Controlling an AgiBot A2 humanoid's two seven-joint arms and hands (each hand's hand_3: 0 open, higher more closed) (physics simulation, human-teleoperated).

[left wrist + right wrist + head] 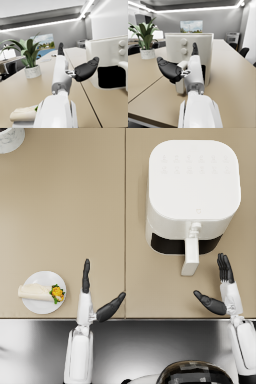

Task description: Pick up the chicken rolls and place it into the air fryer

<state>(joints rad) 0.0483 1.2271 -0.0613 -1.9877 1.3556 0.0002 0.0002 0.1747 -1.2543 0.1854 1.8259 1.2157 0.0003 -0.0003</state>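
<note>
Two dark hands raised over a tan table [65, 218], nothing grasped. Left hand [95, 295] wide, fingers straight and thumb splayed, just beside a small white plate [44, 277] near the table's front edge. On that plate, untouched: the chicken rolls [40, 292], filling end toward the hand. Right hand [221, 288] equally wide and empty, near the white air fryer [192, 183], basket handle [190, 253] facing the robot. Drawer apparently shut, likely to receive food. Potted plant [30, 56] farther back. Seemingly the start: pickup not yet begun, left hand best placed for the reach.
</note>
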